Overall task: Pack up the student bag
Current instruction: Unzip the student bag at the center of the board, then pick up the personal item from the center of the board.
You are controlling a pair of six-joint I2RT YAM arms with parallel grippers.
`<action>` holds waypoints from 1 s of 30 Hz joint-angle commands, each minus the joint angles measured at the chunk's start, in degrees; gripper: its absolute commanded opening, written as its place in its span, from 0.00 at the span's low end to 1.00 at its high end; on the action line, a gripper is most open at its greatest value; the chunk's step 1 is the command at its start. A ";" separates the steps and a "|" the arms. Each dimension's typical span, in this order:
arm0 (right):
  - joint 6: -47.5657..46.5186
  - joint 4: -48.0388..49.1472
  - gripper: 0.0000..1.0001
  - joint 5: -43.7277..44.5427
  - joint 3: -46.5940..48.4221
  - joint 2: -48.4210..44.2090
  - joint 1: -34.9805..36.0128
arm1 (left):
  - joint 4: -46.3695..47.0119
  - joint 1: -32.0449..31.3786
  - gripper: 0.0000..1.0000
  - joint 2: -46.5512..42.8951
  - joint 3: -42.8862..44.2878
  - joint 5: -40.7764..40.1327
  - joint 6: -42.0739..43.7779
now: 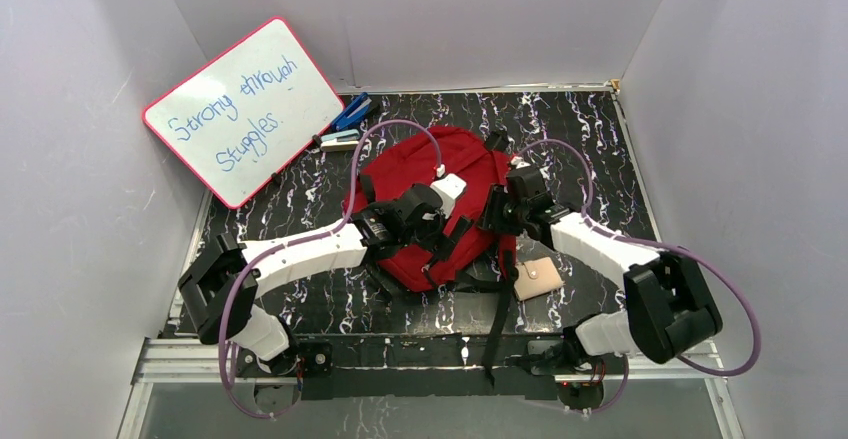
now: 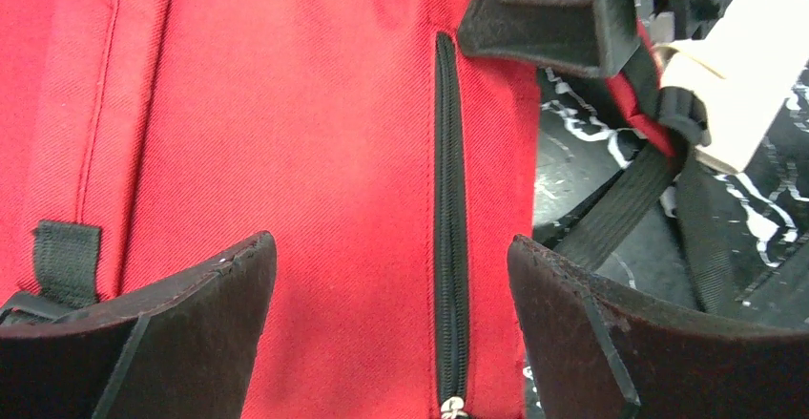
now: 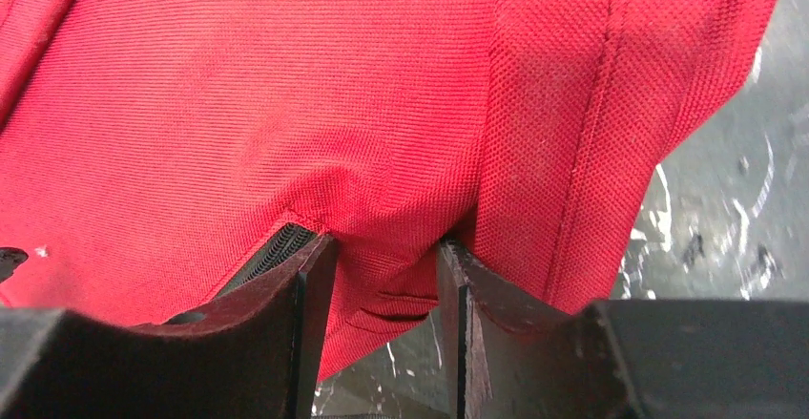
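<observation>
The student bag, a dark-red fabric backpack, lies in the middle of the black marbled table. My left gripper hovers over its front, open wide. In the left wrist view its fingers straddle a closed black zipper and hold nothing. My right gripper is at the bag's right edge. In the right wrist view this gripper is shut on a raised fold of the red fabric, beside a strip of zipper teeth. The tabletop shows beneath that fold.
A small beige wallet lies on the table just right of the bag's near corner. Black straps trail toward the near edge. A whiteboard leans at the back left, with a blue tool and pens beside it. White walls enclose the table.
</observation>
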 commanded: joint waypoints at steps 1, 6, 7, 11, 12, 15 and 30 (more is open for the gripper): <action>-8.70 15.44 0.52 -9.19 2.81 3.08 -1.27 | -3.59 0.18 0.88 -0.31 2.22 -7.40 2.17; -13.08 15.42 0.52 -12.92 7.02 7.63 -3.56 | -6.34 0.19 0.88 3.85 5.79 -9.05 2.70; -13.42 14.62 0.52 -12.98 7.69 7.71 -3.97 | -6.95 0.19 0.88 4.71 6.58 -9.71 2.70; -13.86 10.61 0.53 -10.47 8.42 3.69 -4.20 | -9.83 0.18 0.88 8.05 10.46 -13.60 3.16; -13.82 10.21 0.53 -9.85 8.17 2.33 -4.21 | -10.09 0.13 0.88 8.81 11.11 -13.83 3.72; -12.94 5.55 0.55 -8.89 7.16 -2.41 -4.17 | -10.80 0.24 0.86 11.03 13.11 -14.37 5.66; -7.02 -5.37 0.56 -4.82 0.95 -18.44 -4.21 | -12.62 2.39 0.71 11.62 13.38 -15.39 7.01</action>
